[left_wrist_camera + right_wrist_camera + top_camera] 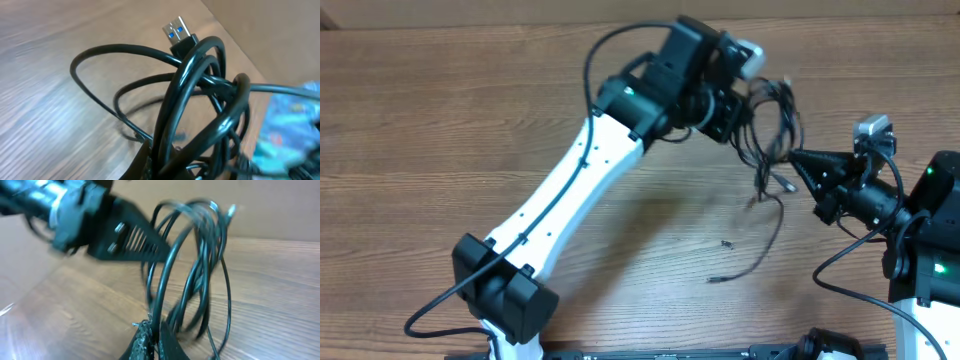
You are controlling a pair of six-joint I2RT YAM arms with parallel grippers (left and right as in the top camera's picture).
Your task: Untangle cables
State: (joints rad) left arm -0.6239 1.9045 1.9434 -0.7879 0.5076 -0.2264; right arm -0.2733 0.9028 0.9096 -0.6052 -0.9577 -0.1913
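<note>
The cables (pixel 775 135) are gathered in a loose tangle of thin black loops toward the right side of the wooden table (pixel 470 120), and the bundle is held up between the two grippers rather than laid flat. From overhead its long axis is seen to run from the far side of the table toward the near side; from the lower end one strand is trailed in a curve toward the near left, where it ends in a small plug (pixel 717 279) lying on the wood. A second small dark piece (pixel 726 242) is seen on the table just above it, too small to be identified. In the left wrist view the cables (pixel 200 100) are stacked in several overlapping rings, and a USB plug (pixel 178 31) with a blue insert is pointed upward and to the left, clear of the tabletop. In the right wrist view the loops (pixel 195 265) are stood upright as tall narrow ovals. The left gripper (pixel 740 112) is placed at the upper end of the tangle with its jaws closed on the cables — its dark fingers (pixel 142 165) are seen at the base of the rings. The right gripper (pixel 798 160) is set against the right side of the bundle, jaws closed on a strand that rises from its fingertips (pixel 145 340). The two grippers are near each other, apart.
</note>
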